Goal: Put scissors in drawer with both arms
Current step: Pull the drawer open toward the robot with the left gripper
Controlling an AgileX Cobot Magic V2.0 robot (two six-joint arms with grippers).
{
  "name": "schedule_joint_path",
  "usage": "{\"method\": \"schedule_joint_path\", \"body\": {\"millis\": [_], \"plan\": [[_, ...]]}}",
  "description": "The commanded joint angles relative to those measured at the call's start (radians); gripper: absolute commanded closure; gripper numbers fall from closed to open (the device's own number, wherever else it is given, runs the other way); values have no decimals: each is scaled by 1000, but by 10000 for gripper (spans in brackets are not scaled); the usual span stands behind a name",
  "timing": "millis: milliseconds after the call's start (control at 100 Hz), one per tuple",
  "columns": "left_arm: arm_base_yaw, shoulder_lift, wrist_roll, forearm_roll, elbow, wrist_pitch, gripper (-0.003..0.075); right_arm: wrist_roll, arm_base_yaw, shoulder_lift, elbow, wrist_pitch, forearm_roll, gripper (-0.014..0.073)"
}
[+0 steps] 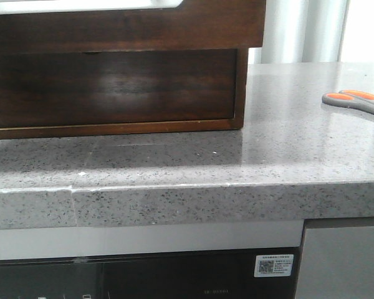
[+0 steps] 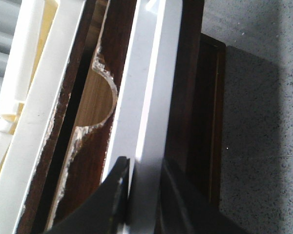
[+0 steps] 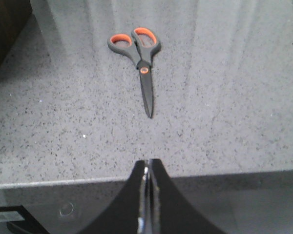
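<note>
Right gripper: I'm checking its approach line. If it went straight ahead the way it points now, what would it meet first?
Likely the scissors: the right gripper, fingers together, points at the blade tips, bare countertop between. Depth is unclear.

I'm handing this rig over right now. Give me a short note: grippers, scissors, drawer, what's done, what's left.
Left gripper: over the cabinet, fingers either side of a white strip; grip unclear.
Right gripper: shut, empty, near the counter edge, short of the scissors.
Scissors: closed, flat on the counter, right of the cabinet.
Drawer: looks closed.
Done: nothing visible.
Left: open the drawer, pick up the scissors, put them in.
</note>
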Motion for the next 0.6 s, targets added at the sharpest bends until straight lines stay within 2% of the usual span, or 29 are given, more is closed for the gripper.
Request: {"method": "schedule_joint_path", "body": {"millis": [0,60,140,310,480,590], "plan": [[-8,-7,-32,-37,-29,-19,528,-6,0,24,-34,-51,3,690],[-8,-7,-32,-38,-29,-29,441,-6,0,35,-36,-45,5,688],[-8,-7,-32,-46,-29,-45,381,-6,0,51,-38,-45,12,688],[-8,-9,-32,-119,-29,-59,380,-6,0,99,-62,-31,23,688],[-8,-32,-32,-178,-29,-145,380,-8,0,194,-177,35,25,686],[-8,-65,-32,-214,-29,-170,380,-37,0,292,-277,88,25,628]]}}
